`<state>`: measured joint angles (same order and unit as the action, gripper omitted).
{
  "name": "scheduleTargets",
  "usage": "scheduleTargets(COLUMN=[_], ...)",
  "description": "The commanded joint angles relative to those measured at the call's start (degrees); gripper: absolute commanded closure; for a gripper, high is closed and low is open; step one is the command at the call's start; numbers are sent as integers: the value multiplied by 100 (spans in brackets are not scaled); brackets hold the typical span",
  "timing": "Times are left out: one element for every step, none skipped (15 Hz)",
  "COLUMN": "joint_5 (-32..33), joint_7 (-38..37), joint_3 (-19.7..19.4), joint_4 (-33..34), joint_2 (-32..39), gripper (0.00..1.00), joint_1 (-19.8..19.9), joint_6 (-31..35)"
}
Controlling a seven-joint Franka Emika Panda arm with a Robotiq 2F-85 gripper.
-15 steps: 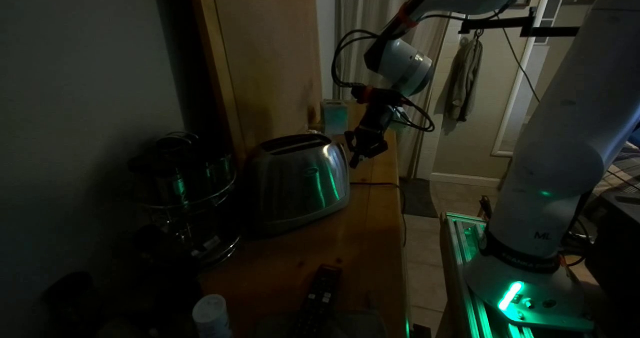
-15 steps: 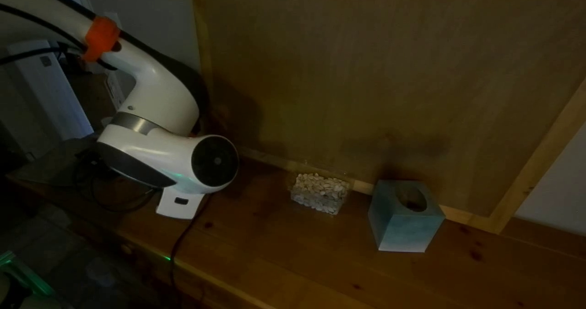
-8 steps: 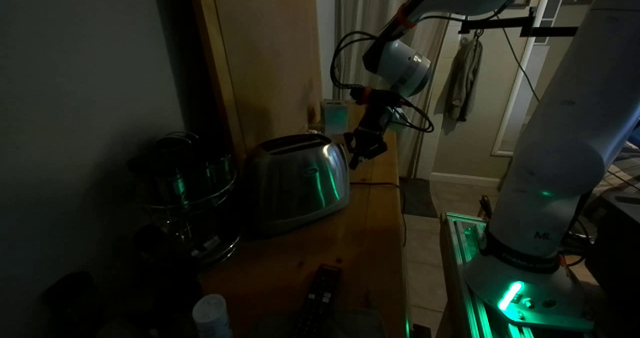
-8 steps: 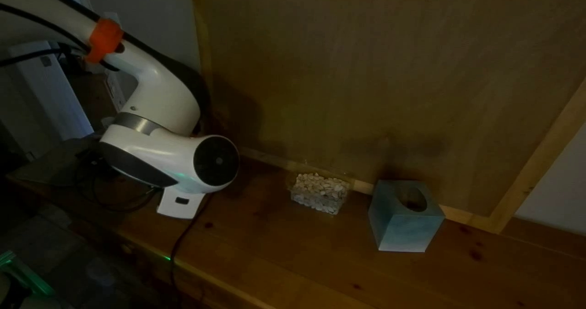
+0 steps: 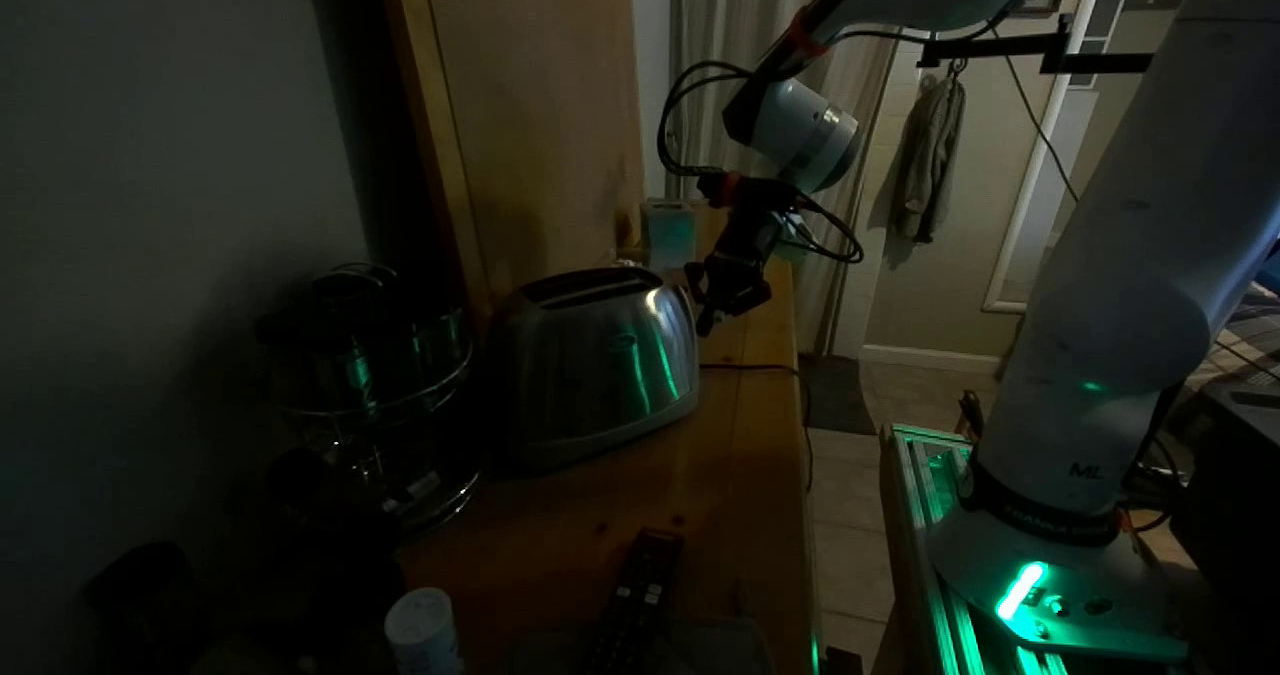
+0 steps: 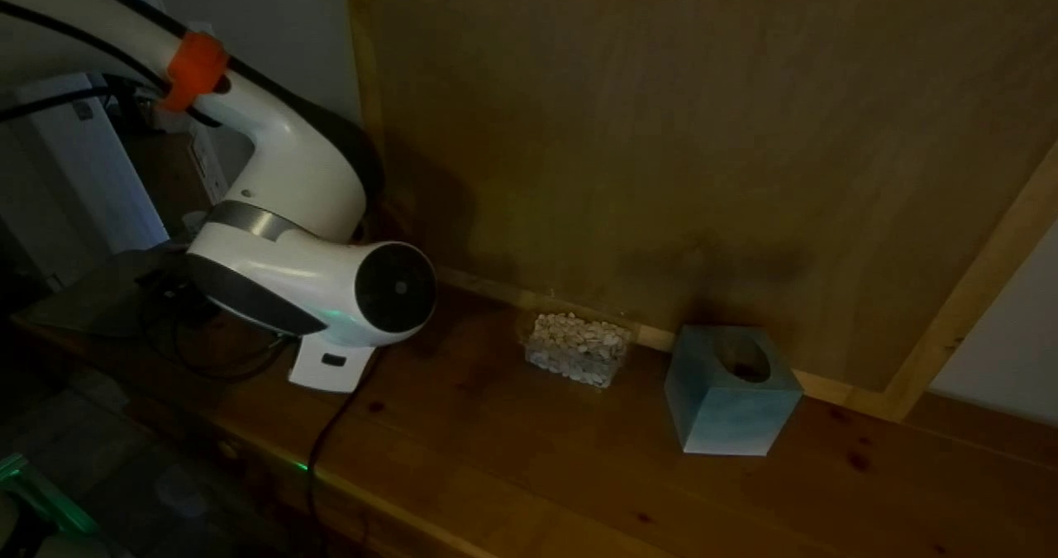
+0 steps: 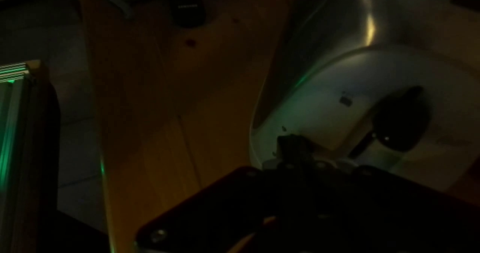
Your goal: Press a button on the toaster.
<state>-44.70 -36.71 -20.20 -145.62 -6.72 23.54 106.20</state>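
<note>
The shiny steel toaster (image 5: 600, 370) stands on the wooden counter in an exterior view. In the wrist view its pale end face (image 7: 318, 107) fills the right half, with a black lever (image 7: 403, 122) and small dark marks (image 7: 345, 101) on it. My gripper (image 5: 707, 323) is just beyond that end, tilted downward. In the wrist view the gripper (image 7: 294, 142) has its fingers together, with nothing seen between them, over the lower left of the face. They hide part of it; I cannot tell whether they touch it. The toaster and fingers do not show in the exterior view with the tissue box.
A remote (image 5: 640, 585) and a white-capped bottle (image 5: 423, 623) lie nearer in an exterior view. A dark wire rack (image 5: 440, 390) stands beside the toaster. A power cord (image 5: 755, 367) crosses the counter. A tissue box (image 6: 731, 401) and a clear box of pale pieces (image 6: 579, 350) stand along the wooden panel.
The arm and gripper have shifted slightly toward the toaster, left in the exterior view that shows it. The fingers look unchanged. The toaster has not moved.
</note>
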Motion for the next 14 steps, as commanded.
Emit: scheduleTargets(joint_5=[-67,-29,-17,5,17,26,23,12,-68,-124,-239,-291,-320,-337], joint_7=[-104,-112,-115,-122,-123,-124,-126,-128,-141,-158,-233,-284,-333,-346], joint_3=[8,19,22,30,34,38,38,42,37,32,14,10,4,1], joint_4=[165,162,161,158,158,158,160,163,171,177,188,181,180,182], joint_2=[141,148,151,149,149,151,153,156,167,187,231,248,274,278], gripper=[100,100,100,100,100,100,100,100,100,100,100,100,100,100], joint_1=[-53,-57,-58,-61,-64,-67,-69,-74,-78,-81,-75,-74,-74,-77], joint_6=[-63,-23,-9,27,45,68,64,63,35,9,-51,-25,-7,0])
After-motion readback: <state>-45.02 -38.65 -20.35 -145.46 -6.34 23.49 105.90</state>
